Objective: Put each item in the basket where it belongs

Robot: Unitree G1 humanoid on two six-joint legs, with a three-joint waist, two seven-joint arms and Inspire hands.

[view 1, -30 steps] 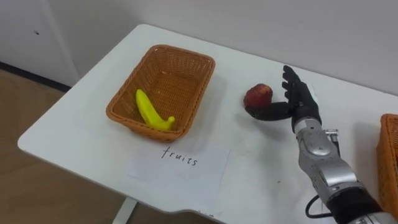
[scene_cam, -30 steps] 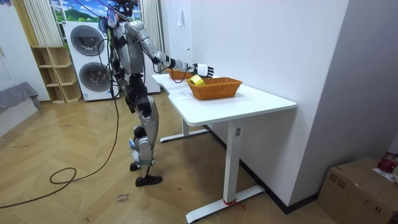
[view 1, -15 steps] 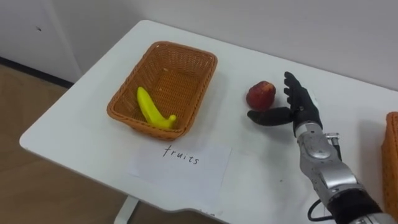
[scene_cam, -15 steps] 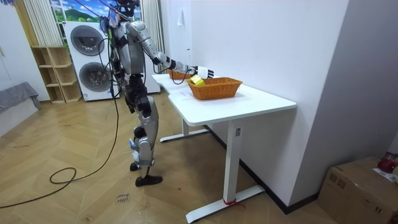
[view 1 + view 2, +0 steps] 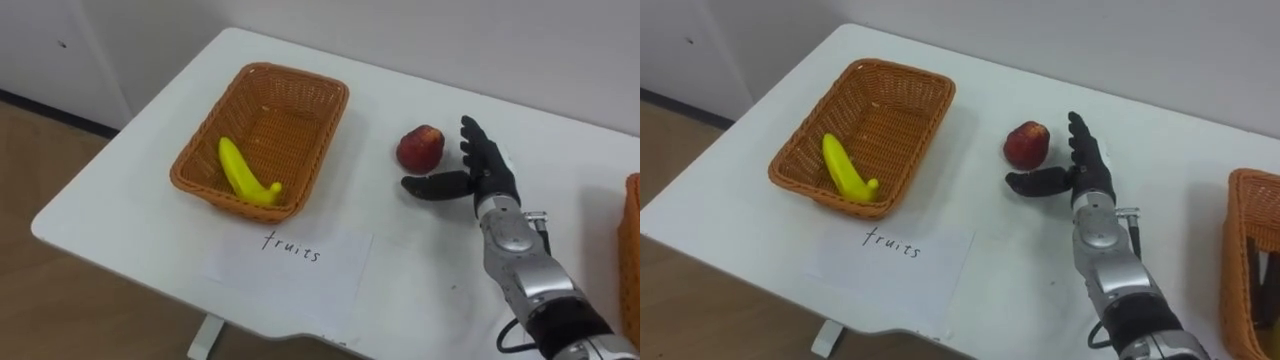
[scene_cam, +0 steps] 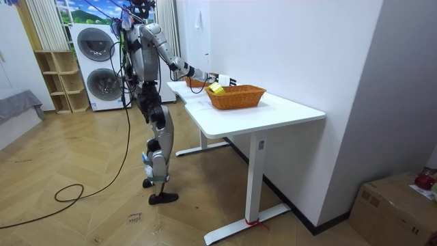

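Bench (image 5: pixel 130 190), white and broad, carries everything, and the robot stands at its edge in the room view with its right arm stretched out over the top. On the robot's left sits the rectangular orange wicker basket (image 5: pixel 285 120), with a white paper sheet bearing handwriting (image 5: pixel 285 268) lying flat just in front of it. A second orange wicker basket (image 5: pixel 1243 235) shows at the right edge with some dark items inside, too cropped to identify.

The right hand (image 5: pixel 487 172) hovers between the two baskets. It holds nothing; its fingers are straight and spread, and its thumb (image 5: pixel 432 185) points left toward the fruit basket. A yellow banana (image 5: pixel 240 177) already lies inside that basket, its long axis running front to back along the floor.

The small red apple (image 5: pixel 421 148) rests on the bench just left of the palm and just beyond the thumb, with a narrow strip of white visible between fruit and hand. The apple is round, so it offers no preferred axis. What matters is that it sits in the open crook of the hand on the basket side, so this hand is the one placed to close round it.

A second ago the thumb lay against the apple's lower edge and the fingers stood straight to the right of it. Now the hand stands slightly off and the fruit is untouched, so the grasp is not yet made.
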